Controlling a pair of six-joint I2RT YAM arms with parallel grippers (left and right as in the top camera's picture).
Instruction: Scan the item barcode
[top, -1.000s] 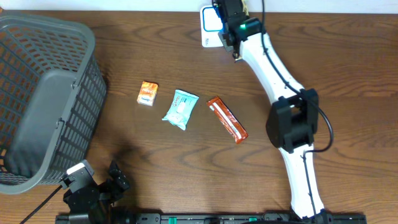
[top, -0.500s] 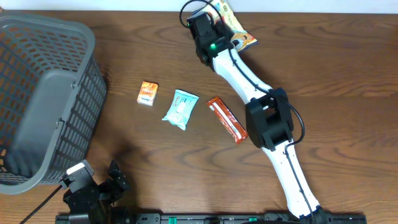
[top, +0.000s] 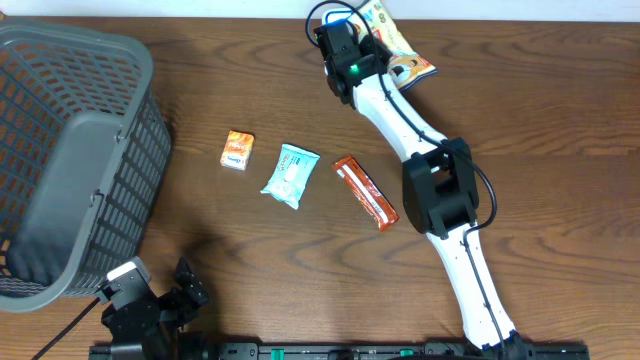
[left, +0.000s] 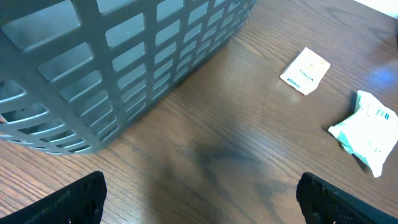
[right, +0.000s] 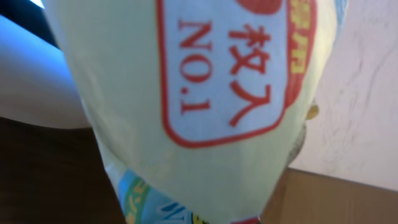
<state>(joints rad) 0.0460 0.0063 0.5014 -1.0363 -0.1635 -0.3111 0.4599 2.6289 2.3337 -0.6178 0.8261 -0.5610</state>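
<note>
- R arm stretches up to the top centre of the overhead frame. There the right gripper (top: 362, 38) is clamped tight on the snack packet (top: 398, 45).
- The packet juts out toward the upper right, by the far edge of the wooden table (top: 560, 150).
- R wrist cam: the packet fills nearly the whole frame. It's pale yellow w/ a red-rimmed white label reading "NO.1" plus red characters. We can't see the fingers here.
- Left gripper (left: 200, 186) sits low at bottom left of the overhead, jaws spread wide, holding nothing.
- Grey basket (top: 70, 160) takes the left side of the frame.
- Mid-frame, L to R, all apart from each other: small orange packet (top: 237, 150), teal pack (top: 291, 175), brown bar (top: 365, 192) lying on a diagonal.
</note>
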